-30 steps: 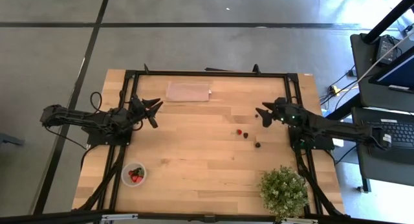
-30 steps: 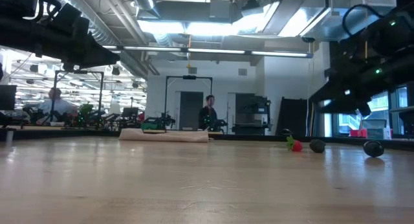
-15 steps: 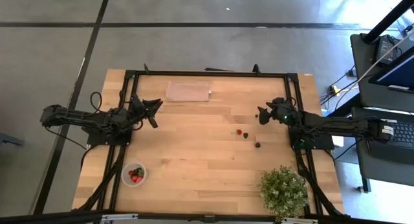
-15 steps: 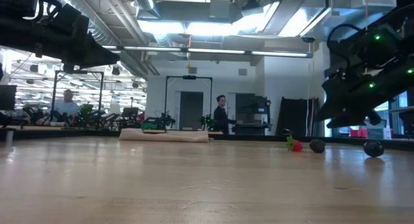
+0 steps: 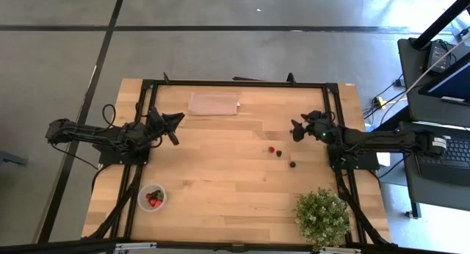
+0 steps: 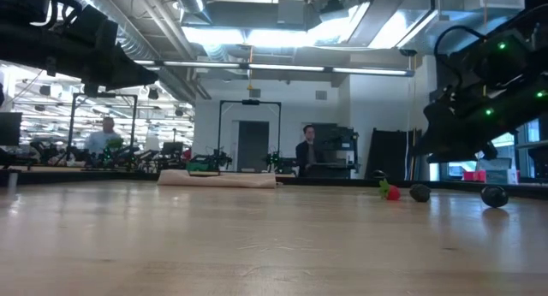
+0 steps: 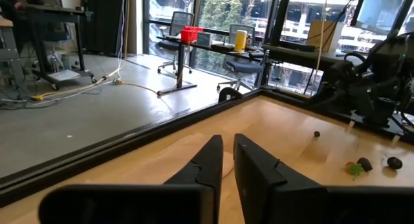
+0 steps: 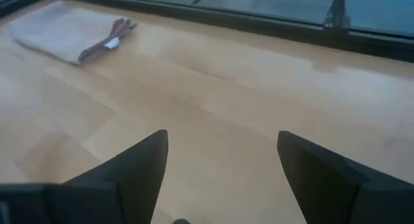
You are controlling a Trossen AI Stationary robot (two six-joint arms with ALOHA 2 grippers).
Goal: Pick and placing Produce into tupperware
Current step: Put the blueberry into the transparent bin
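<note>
Left gripper (image 5: 178, 117) closing down to a near-shut slit on nothing, parked by the folded cloth (image 5: 214, 103). Right gripper (image 5: 296, 128) swinging in wide open toward the loose strawberry (image 5: 271, 149) and dark berries (image 5: 292, 164), suggesting another pick starting. Tupperware (image 5: 152, 197) sitting well apart, already holding fruit. Being too small to count: its contents.

A folded cloth (image 5: 214, 103) lies at the table's (image 5: 220, 180) upper middle; a potted plant (image 5: 322, 217) stands at lower right. Two people (image 6: 309, 150) stand beyond.
</note>
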